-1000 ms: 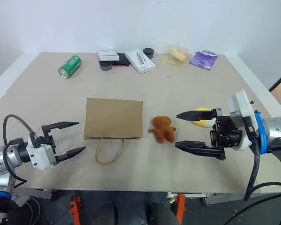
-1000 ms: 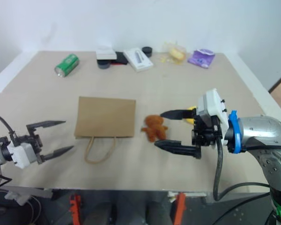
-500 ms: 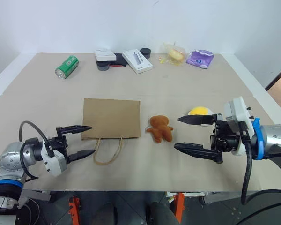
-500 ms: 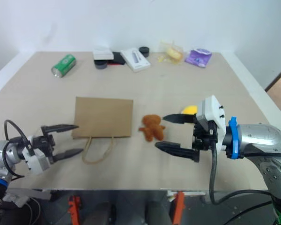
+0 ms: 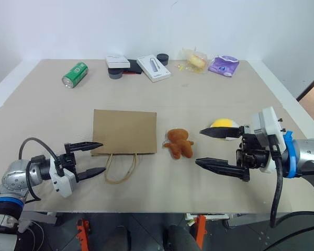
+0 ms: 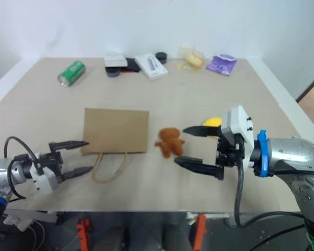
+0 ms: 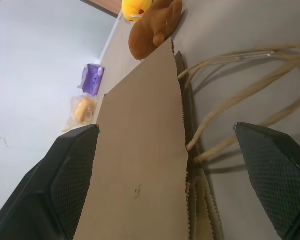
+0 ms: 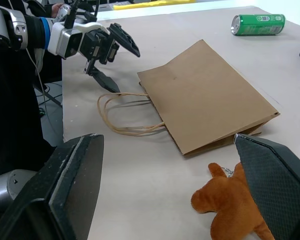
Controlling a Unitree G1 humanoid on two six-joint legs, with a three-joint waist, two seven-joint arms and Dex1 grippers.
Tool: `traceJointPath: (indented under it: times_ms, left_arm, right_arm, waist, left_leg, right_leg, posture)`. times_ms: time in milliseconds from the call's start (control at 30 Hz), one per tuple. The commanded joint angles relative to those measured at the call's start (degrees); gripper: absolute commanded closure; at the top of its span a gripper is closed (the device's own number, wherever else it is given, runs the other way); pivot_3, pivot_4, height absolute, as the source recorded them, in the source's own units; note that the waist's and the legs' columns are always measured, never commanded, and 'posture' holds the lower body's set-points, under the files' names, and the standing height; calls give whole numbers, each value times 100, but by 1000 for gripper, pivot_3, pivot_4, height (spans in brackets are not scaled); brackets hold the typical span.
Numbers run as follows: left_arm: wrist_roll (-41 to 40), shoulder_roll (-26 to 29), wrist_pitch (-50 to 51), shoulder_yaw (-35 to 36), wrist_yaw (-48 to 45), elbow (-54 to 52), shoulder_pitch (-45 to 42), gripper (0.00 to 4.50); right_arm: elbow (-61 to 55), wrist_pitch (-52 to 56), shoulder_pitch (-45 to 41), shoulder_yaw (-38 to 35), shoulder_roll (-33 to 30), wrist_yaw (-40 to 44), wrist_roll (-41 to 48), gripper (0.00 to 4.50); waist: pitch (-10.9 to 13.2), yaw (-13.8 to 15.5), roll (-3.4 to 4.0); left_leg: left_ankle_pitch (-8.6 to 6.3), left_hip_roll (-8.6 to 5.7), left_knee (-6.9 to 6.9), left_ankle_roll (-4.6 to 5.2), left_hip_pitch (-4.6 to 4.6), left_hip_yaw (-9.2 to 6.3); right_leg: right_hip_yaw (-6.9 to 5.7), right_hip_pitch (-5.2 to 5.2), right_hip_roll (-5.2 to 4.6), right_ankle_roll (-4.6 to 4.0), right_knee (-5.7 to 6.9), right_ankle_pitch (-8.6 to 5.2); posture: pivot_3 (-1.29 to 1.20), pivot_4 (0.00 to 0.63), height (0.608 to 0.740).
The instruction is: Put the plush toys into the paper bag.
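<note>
Along far edge, can [image 5: 77, 74], pouch [image 5: 223, 65]

The scene is lit brightly and evenly from above, and the white wall [image 5: 162, 26] is rendered almost featureless. Only short, soft shadows are cast on the table [image 5: 209, 94], notably beneath the paper bag [image 5: 125, 132] handles. No strong glare is seen. In the wrist views, the near fingers [image 7: 65, 185] are shown fairly sharply, with their pad texture visible.
</note>
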Motion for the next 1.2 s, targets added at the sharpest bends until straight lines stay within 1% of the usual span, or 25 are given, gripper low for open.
traceJointPath:
  times_ms: [33, 233, 400, 500, 533, 567, 600, 700, 733, 833, 933, 967, 1033, 1067, 1200]
  left_arm:
    - [137, -22, -65, -134, 328, -77, -35, 34]
    - [494, -185, 15, -456, 673, -299, -63, 34]
    - [612, -216, 89, -618, 927, -345, -143, 34]
    - [573, -173, 125, -726, 1025, -340, -176, 871]
    - [560, -157, 141, -760, 1053, -335, -192, 1309]
    - [553, -143, 160, -792, 1081, -334, -210, 1950]
    - [540, -133, 183, -817, 1103, -338, -225, 2390]
    - [460, -110, 282, -869, 1134, -370, -257, 4010]
    - [386, -93, 366, -901, 1128, -409, -256, 4443]
    - [-409, -29, 1378, -991, 942, -978, -159, 4443]
    - [-1423, 5, 2951, -800, 858, -2171, -59, 4443]
    - [-1638, 10, 3418, -716, 875, -2556, -23, 4443]
    - [-1870, 10, 4157, -572, 927, -3260, 91, 4500]
    - [-1920, -18, 4428, -503, 959, -3515, 153, 4500]
    - [-1983, -173, 5307, -277, 1114, -4421, 500, 4500]
  right_arm:
    - [-75, -109, -122, -134, -62, -29, 35, 13]
    - [-54, -85, -243, -68, -54, -76, 48, 13]
    - [-86, -46, -267, -71, -44, -140, 83, 13]
    - [-132, -21, -245, -88, -37, -191, 117, 0]
    - [-141, -16, -240, -93, -36, -206, 127, 0]
    - [-149, -12, -234, -97, -36, -221, 139, 0]
    - [-155, -10, -229, -100, -36, -234, 149, 0]
    - [-178, -15, -208, -76, -17, -277, 153, 0]
    - [-189, -14, -202, -61, -1, -299, 158, 0]
    - [-249, 23, -139, 40, 63, -389, 168, 0]
    - [-374, 50, 14, 284, 336, -637, 190, 0]
    - [-428, 45, 63, 418, 470, -754, 156, 0]
    - [-426, -76, 114, 808, 933, -1135, -101, 524]
    - [-374, -147, 120, 1006, 1164, -1284, -252, 892]
    - [172, -504, 0, 1908, 2194, -1915, -1110, 2747]
  waist:
    - [0, 0, 0]
    - [0, 0, 0]
    - [0, 1, 0]
    - [0, 1, 0]
    - [0, 0, 0]
    - [0, 0, 0]
    - [0, 0, 0]
    - [0, 1, 0]
    - [0, 0, 0]
    - [1, 0, -1]
    - [2, -1, -4]
    - [2, -1, -4]
    - [1, -2, -6]
    - [3, -6, -3]
    - [3, -43, -3]
  left_leg:
    - [0, 0, 0, 0, 0, 0]
    - [0, 0, 0, 0, 0, 1]
    - [0, 0, -1, 0, 0, 0]
    - [0, 0, 0, 0, 0, 1]
    - [0, 0, 0, 0, 0, 0]
    - [0, -1, 0, 0, 0, 0]
    - [0, -1, 0, 0, 0, 0]
    - [0, 0, -1, 0, 0, 0]
    - [0, 0, -1, 0, 0, 0]
    - [0, 0, 0, 0, 0, 0]
    - [0, 4, 0, 0, -2, -5]
    - [0, 7, 0, -1, -2, -7]
    - [1, 5, -1, -1, -2, -7]
    - [0, 5, 0, -1, -2, -7]
    - [1, 3, -4, -2, 3, -2]
  right_leg:
    - [-1, 0, 0, 0, 0, 0]
    - [0, 0, 0, 0, 0, 0]
    - [-3, 0, 2, 0, 0, 1]
    - [-1, 1, 0, 0, 0, 1]
    - [0, 1, -1, 0, 0, 1]
    - [1, 0, -1, 0, 0, 1]
    - [1, 0, -1, 0, 0, 1]
    - [0, 0, 1, 0, 0, 1]
    - [-1, 0, 1, 0, 0, 1]
    - [-1, 0, 1, 0, 0, 1]
    - [-2, 0, 0, 0, 0, 1]
    - [-1, 1, 0, 1, 1, 1]
    - [-1, 1, 2, 1, 1, 0]
    - [1, 0, 3, 1, 1, 0]
    - [13, -6, 9, 1, 4, 0]
  posture:
    - [0, 150, 740]
    - [0, 150, 740]
    - [0, 150, 740]
    - [0, 150, 740]
    - [0, 150, 740]
    - [0, 150, 740]
    - [0, 150, 740]
    - [0, 150, 740]
    - [0, 150, 740]
    - [0, 150, 740]
    - [0, 150, 740]
    - [0, 150, 740]
    - [0, 150, 740]
    - [0, 150, 740]
    - [0, 150, 740]
